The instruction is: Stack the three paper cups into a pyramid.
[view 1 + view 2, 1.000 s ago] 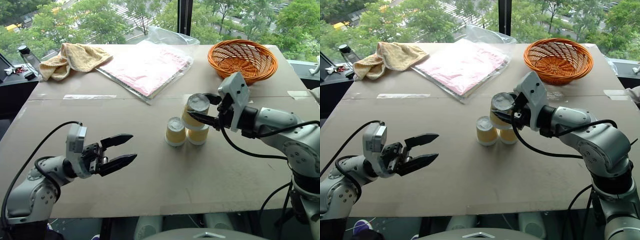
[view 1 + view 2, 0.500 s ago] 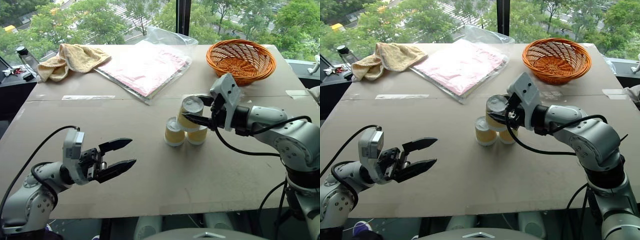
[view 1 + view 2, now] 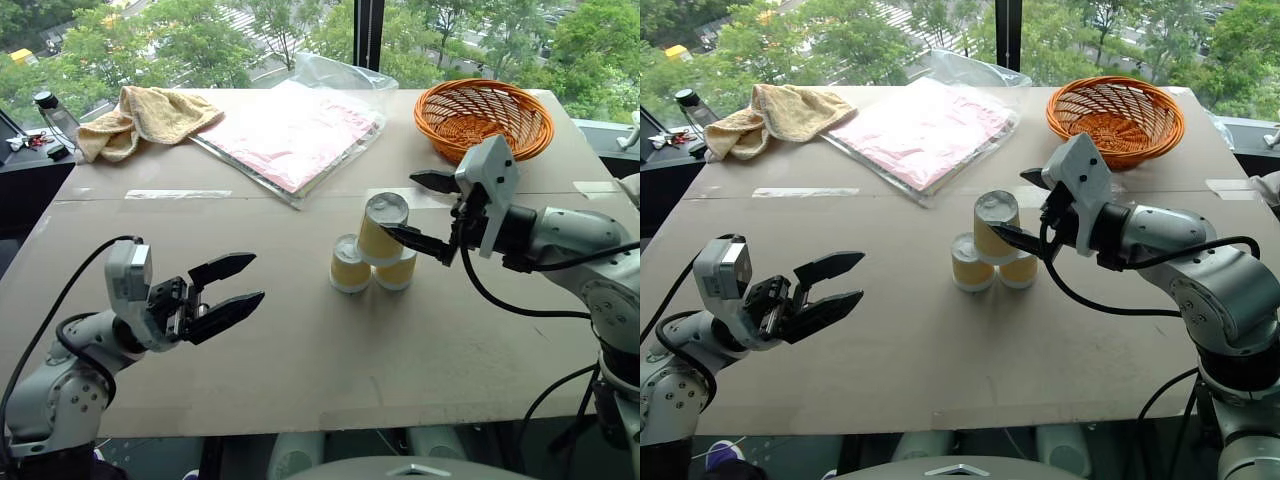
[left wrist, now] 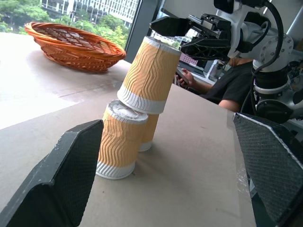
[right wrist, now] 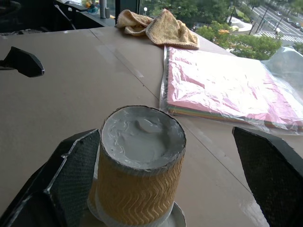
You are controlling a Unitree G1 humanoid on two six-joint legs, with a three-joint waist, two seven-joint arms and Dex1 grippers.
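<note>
Top cup (image 3: pixel 381 228) sat tilted on two cups.
Right gripper (image 3: pixel 428 212) spread at three o'clock; left gripper (image 3: pixel 231 287) spread, well apart.

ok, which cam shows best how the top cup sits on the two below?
Left wrist view: side-on, the top cup tilts, its rim on the bottom cups. Right wrist view gives its upturned base from above. The eye views see the stack from above, tilt less clear.

There are three paper cups (image 3: pixel 383 228), one basket (image 3: pixel 484 118), one towel (image 3: pixel 145 117), and one bag of paper (image 3: pixel 292 135).
</note>
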